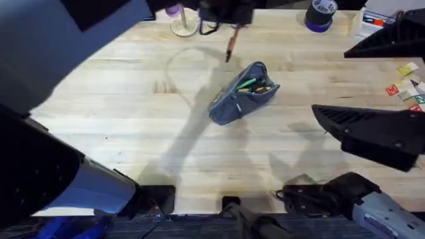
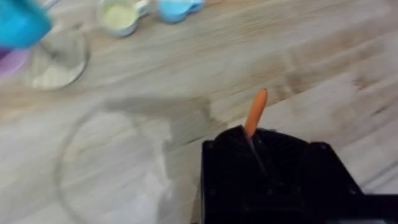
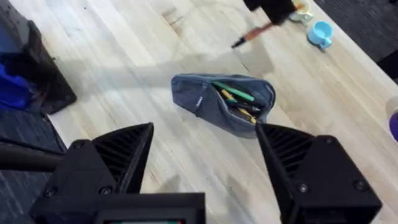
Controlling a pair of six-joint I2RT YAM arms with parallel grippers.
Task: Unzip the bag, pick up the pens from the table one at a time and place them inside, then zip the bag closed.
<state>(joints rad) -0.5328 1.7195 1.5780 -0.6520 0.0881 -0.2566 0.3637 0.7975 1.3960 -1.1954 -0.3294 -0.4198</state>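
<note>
— On the pale butcher-block table (image 1: 133,119), what is happening?

— At the far edge, the left gripper (image 1: 229,20) hangs above the wood, its black fingers closed on an orange pen (image 1: 232,42) with a black tip. The pen slants down from the fingers, clear of the tabletop.

— And the pouch?

— The grey fabric pencil pouch (image 1: 242,93) lies near the middle of the table, just short of the held pen, its zipper open. Green and orange pens (image 3: 236,99) show inside the mouth, seen plainly from the right wrist camera.

— Where is the right arm?

— The right gripper (image 3: 205,168) hovers on the near right side, well apart from the pouch, its two black fingers spread wide and holding nothing.

— Anything else along the far edge?

— A mug stand stands beside the left gripper, a roll of purple tape (image 1: 320,16) sits farther right, and the left wrist camera picks up a small blue mug and a pale one (image 2: 121,17).
</note>
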